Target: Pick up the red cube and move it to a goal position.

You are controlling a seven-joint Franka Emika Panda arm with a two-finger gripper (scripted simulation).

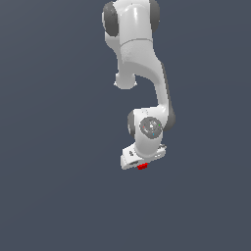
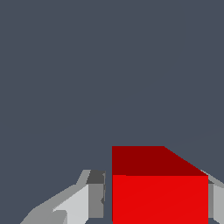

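The red cube [image 2: 159, 199] fills the space between my gripper's [image 2: 156, 192] two grey fingers [image 2: 96, 192] in the wrist view. One finger rests against the cube's side, and only a thin dark sliver shows between the cube and the other. The jaws stand barely wider than the cube, closed in on it. In the exterior view the white arm reaches down, and only a small bit of the red cube [image 1: 142, 166] peeks out beneath the white gripper [image 1: 142, 163]. The fingertips are hidden there by the hand.
A plain dark grey-blue surface [image 1: 59, 196] surrounds the arm on every side. No other object or edge shows in either view.
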